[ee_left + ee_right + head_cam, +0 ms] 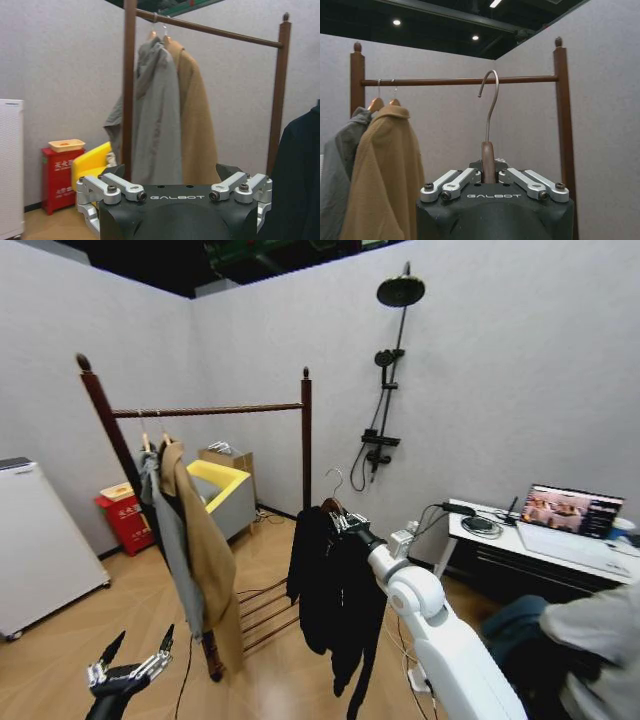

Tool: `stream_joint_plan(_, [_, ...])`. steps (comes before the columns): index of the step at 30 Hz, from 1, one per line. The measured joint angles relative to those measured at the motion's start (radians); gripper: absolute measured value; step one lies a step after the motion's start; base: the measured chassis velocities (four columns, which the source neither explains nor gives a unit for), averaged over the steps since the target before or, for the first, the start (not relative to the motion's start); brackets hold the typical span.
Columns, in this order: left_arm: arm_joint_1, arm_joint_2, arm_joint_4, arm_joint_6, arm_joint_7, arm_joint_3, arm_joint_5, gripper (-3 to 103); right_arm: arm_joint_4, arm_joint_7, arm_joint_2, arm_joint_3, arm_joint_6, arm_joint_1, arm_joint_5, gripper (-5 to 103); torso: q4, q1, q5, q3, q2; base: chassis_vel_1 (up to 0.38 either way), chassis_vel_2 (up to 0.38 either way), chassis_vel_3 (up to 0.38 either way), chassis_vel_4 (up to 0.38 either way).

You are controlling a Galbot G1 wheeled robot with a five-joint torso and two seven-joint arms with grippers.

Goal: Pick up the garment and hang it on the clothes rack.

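Nearest to us, the right gripper [489, 176] has its jaws pressed together on the brown neck of the hanger [488, 161], just below the metal hook [490, 100], which rises straight up between them. In the head view our right gripper [347, 523] holds the garment [335, 595] out in front of the white arm, clear of the floor, near the right post of the clothes rack [306, 435] but apart from it. The garment is plain black and limp, hanging in long folds with one sleeve trailing lower than the rest.

Our left gripper [137, 657] waits low at the left, jaws spread and holding nothing; its own camera shows the fingers [122, 187] wide apart.

Farther off, the clothes rack [460, 80] is dark reddish-brown wood with two posts and one top bar. A tan coat [205, 550] and a grey jacket [170, 540] hang at its left end. The right wrist view shows the hook standing about level with the bar and in front of it, which the head view does not make plain. The head view alone shows the slatted shelf [262, 612] at the base, and a desk [560, 550] with a laptop [570, 512] to the right.
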Motion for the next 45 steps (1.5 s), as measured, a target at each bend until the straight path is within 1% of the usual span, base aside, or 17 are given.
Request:
stream_joint_plan(4, [0.000,0.000,0.000,0.000,0.000,0.000,0.000,100,0.008,0.009,0.004,0.004,-0.001,-0.009,-0.004,10,0.0000,0.000,-0.0001,0.000,0.000,0.130,0.127,0.128,0.131])
stream_joint_plan(8, [0.000,0.000,0.000,0.000,0.000,0.000,0.000,100,0.009,0.013,0.009,0.015,-0.004,-0.015,-0.017,10,0.0005,0.000,-0.0001,0.000,0.000,0.115,0.110,0.095,0.089])
stream_joint_plan(13, [0.000,0.000,0.000,0.000,0.000,0.000,0.000,100,0.013,0.015,0.010,0.026,-0.007,-0.028,-0.027,10,-0.0003,0.000,0.0000,0.000,0.000,0.021,0.023,0.015,0.017])
stream_joint_plan(19, [0.000,0.000,0.000,0.000,0.000,0.000,0.000,100,0.016,0.001,0.018,0.027,-0.007,-0.042,-0.034,10,-0.0003,0.000,0.0000,0.000,0.000,-0.028,0.013,0.020,-0.017])
stream_joint_plan(27, [0.000,0.000,0.000,0.000,0.000,0.000,0.000,100,0.019,-0.006,0.028,0.022,-0.005,-0.056,-0.042,10,-0.0003,0.000,0.0000,0.000,0.000,-0.135,0.126,0.127,-0.127])
stream_joint_plan(32, [0.000,0.000,0.000,0.000,0.000,0.000,0.000,100,0.039,-0.038,0.025,0.024,-0.010,-0.072,-0.047,10,0.0001,0.000,0.0001,0.000,0.000,-0.228,0.234,0.248,-0.230])
stream_joint_plan(36, [0.000,0.000,0.000,0.000,0.000,0.000,0.000,100,0.057,-0.042,0.021,0.024,-0.010,-0.079,-0.049,10,-0.0003,0.000,-0.0001,0.000,0.000,-0.267,0.250,0.266,-0.271])
stream_joint_plan(38, [0.000,0.000,0.000,0.000,0.001,0.000,0.000,100,0.060,-0.042,0.018,0.024,-0.010,-0.079,-0.049,10,-0.0001,0.000,-0.0001,0.000,0.000,-0.275,0.268,0.254,-0.279])
stream_joint_plan(39, [0.000,0.000,0.000,0.000,0.000,0.000,0.000,100,0.061,-0.042,0.016,0.023,-0.009,-0.077,-0.048,10,0.0002,0.001,0.0006,0.000,0.000,-0.221,0.268,0.238,-0.192])
stream_joint_plan(40, [0.000,0.000,0.000,0.000,0.000,0.000,0.000,100,0.060,-0.042,0.010,0.022,-0.009,-0.067,-0.048,10,-0.0001,0.001,0.0000,0.000,-0.001,-0.189,0.194,0.238,-0.159])
stream_joint_plan(42, [0.000,0.000,0.000,0.000,0.000,0.000,0.000,100,0.055,-0.042,0.005,0.017,-0.009,-0.048,-0.047,10,0.0000,0.002,-0.0005,0.001,-0.001,-0.189,0.134,0.122,-0.159])
stream_joint_plan(44, [0.000,0.000,0.000,0.000,0.000,0.000,0.000,100,0.039,-0.034,-0.009,-0.002,-0.012,0.005,-0.043,10,-0.0003,0.001,0.0006,0.000,-0.001,-0.116,0.102,0.055,-0.037])
stream_joint_plan(45, [0.000,0.000,0.000,0.000,0.000,0.000,0.000,100,0.030,-0.023,-0.021,-0.021,-0.018,0.051,-0.035,10,-0.0007,0.001,0.0001,0.000,-0.001,-0.078,0.070,-0.028,-0.011])
